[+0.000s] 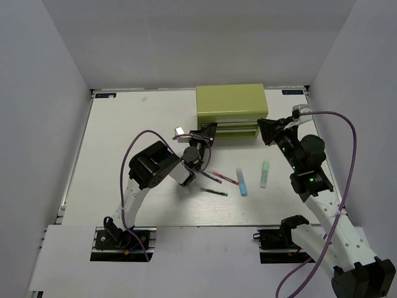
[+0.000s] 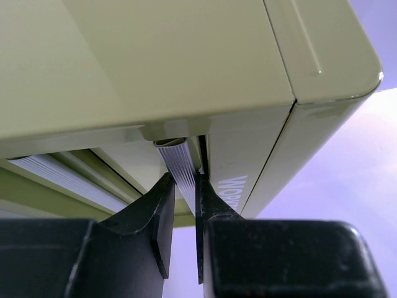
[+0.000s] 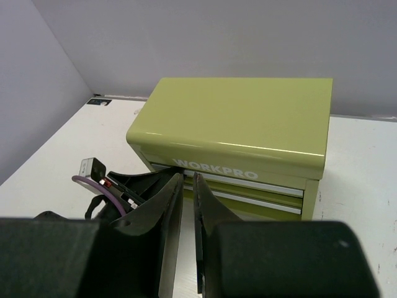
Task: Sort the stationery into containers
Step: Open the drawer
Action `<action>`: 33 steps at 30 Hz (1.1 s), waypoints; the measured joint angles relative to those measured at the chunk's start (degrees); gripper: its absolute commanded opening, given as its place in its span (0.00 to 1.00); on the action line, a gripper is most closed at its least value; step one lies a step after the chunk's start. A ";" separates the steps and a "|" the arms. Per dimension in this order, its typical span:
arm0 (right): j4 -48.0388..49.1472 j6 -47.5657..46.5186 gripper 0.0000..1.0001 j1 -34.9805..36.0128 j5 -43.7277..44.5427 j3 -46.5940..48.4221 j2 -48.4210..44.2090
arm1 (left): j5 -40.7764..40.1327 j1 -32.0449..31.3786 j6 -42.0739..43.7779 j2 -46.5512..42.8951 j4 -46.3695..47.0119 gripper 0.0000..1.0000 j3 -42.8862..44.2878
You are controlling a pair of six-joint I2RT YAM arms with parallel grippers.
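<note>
The yellow-green WORKPRO tool chest (image 1: 229, 104) stands at the back middle of the table. My left gripper (image 1: 208, 131) is at its front left corner. In the left wrist view the left gripper (image 2: 183, 186) is shut on the ribbed silver handle (image 2: 177, 162) of a front drawer. My right gripper (image 1: 268, 131) hovers by the chest's front right corner; its jaws (image 3: 188, 181) are shut and hold nothing. On the table lie a red pen (image 1: 226, 179), a green pen (image 1: 214, 192), a light blue marker (image 1: 242, 182) and a mint green marker (image 1: 265, 174). The orange-capped marker is out of view.
Both drawer fronts (image 3: 248, 186) show in the right wrist view, with the left arm's wrist (image 3: 115, 189) low at the left. White walls close in the table on three sides. A purple cable (image 1: 347, 133) loops over the right arm.
</note>
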 measured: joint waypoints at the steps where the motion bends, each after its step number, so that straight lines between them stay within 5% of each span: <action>1: -0.02 0.00 0.17 0.00 0.00 0.00 0.20 | 0.02 -0.02 0.02 -0.09 0.02 0.00 -0.15; 6: 0.00 -0.26 0.17 0.00 -0.04 0.00 0.94 | 0.15 -0.13 0.07 -0.59 -0.20 0.00 -0.63; 10: 0.07 -1.38 0.28 0.00 -0.63 0.00 1.99 | 0.15 -0.11 0.26 -0.79 -0.46 0.00 -0.66; 17: 0.39 -7.17 0.66 0.02 -4.57 0.02 6.12 | 0.13 -0.09 0.31 -0.81 -0.50 0.00 -0.66; 24: 0.48 -20.00 0.90 0.02 -10.73 0.55 10.14 | 0.17 -0.02 0.35 -0.96 -0.70 0.00 -0.68; 33: 0.55 -44.13 0.90 0.02 -17.22 6.25 18.64 | 0.44 0.15 0.44 -1.09 -0.87 0.00 -0.76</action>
